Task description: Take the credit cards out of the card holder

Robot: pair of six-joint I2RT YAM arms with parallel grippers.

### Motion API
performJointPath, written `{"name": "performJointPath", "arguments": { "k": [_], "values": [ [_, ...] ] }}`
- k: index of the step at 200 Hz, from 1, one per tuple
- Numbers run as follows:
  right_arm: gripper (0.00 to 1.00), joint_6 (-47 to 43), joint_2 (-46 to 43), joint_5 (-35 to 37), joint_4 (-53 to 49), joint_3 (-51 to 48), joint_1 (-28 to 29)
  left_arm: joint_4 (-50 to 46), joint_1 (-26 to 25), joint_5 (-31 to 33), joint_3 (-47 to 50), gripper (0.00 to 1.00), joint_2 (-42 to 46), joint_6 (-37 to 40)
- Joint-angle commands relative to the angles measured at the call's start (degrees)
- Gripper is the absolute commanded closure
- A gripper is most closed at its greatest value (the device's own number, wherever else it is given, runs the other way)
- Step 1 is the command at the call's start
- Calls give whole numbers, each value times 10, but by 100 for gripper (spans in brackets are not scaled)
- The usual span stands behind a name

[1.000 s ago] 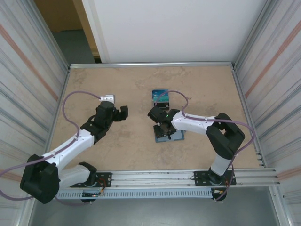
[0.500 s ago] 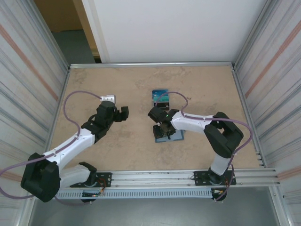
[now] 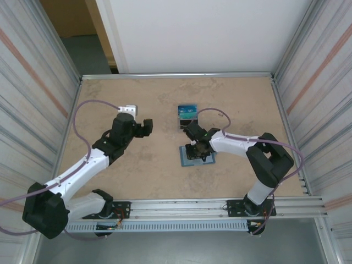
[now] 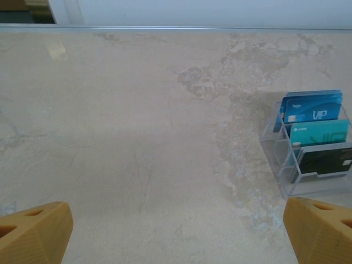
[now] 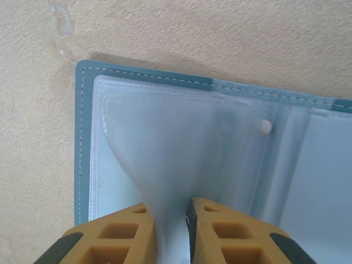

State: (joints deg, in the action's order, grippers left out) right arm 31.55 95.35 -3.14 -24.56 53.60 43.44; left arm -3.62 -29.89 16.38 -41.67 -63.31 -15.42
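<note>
Jaws of the right gripper are pinching narrowly on a translucent plastic sleeve of the open card holder, which is lying flat on the table. The left gripper is hovering with its jaws wide apart, gripping nothing. Several credit cards are standing in a clear rack beyond it. Whether any are sitting in the pockets is unclear, so the job is looking part done at best. Corrugated metal walls are flanking the mottled tan top.

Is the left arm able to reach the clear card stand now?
Probably yes. The left gripper is open, and only bare table lies between it and the card stand; the right gripper is aside, on the wallet.
</note>
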Motion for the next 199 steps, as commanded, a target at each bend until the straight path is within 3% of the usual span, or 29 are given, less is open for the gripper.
{"name": "performJointPath", "arguments": {
  "k": [1,63,103,199],
  "values": [
    [82,11,-19,-32,9,-31,-11,-3,-12,22,-10,1,12,13],
    [88,5,-55,-9,6,-32,-31,-7,-46,62,-14,1,-1,38],
    [81,6,-59,28,-15,-22,-37,-9,-55,65,-20,1,-10,44],
    [77,37,-110,122,-69,-32,-53,-10,-62,87,-30,1,-21,55]
  ]
}}
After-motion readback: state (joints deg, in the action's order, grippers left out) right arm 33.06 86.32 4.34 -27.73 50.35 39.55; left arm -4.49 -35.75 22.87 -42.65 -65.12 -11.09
